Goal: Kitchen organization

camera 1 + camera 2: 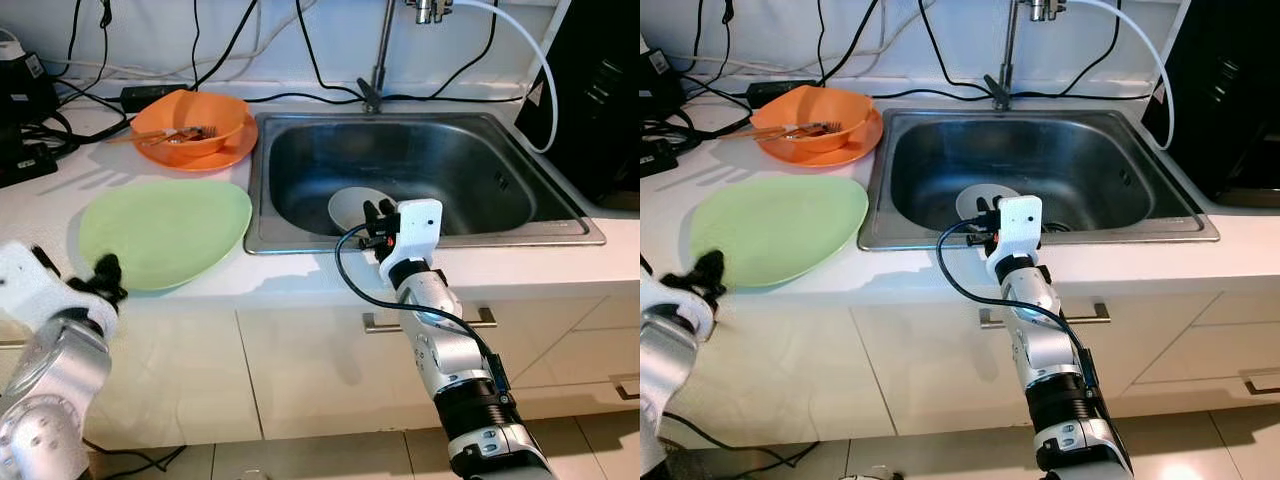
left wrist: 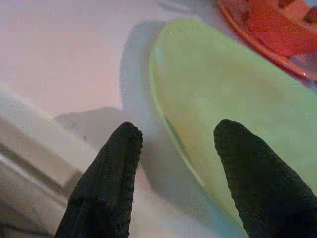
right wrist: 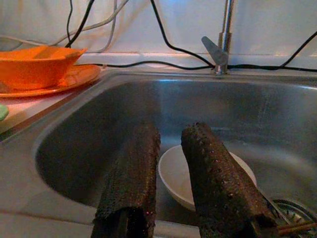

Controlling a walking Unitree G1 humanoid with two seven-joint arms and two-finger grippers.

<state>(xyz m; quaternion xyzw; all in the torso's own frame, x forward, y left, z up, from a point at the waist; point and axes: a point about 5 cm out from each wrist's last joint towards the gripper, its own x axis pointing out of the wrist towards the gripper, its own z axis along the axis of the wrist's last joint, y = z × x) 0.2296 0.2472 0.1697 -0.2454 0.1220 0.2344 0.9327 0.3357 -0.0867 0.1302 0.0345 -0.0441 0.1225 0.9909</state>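
Stainless steel sink (image 1: pixel 560 225) — holds one small white ceramic bowl (image 1: pixel 352 205) on its floor near the drain.
Right gripper (image 1: pixel 378 215) — poised over the sink's front rim, fingers slightly parted, empty, aimed at the white bowl.
Left gripper (image 2: pixel 173 163) — fingers apart, empty, at the near edge of the large pale green plate (image 1: pixel 165 230) on the white countertop (image 1: pixel 40 205).
Orange bowl (image 1: pixel 190 120) — sits on an orange plate (image 1: pixel 222 155), utensils inside.
Step, as judged: approach to a dish. Next move likely calls for closing on a rim.
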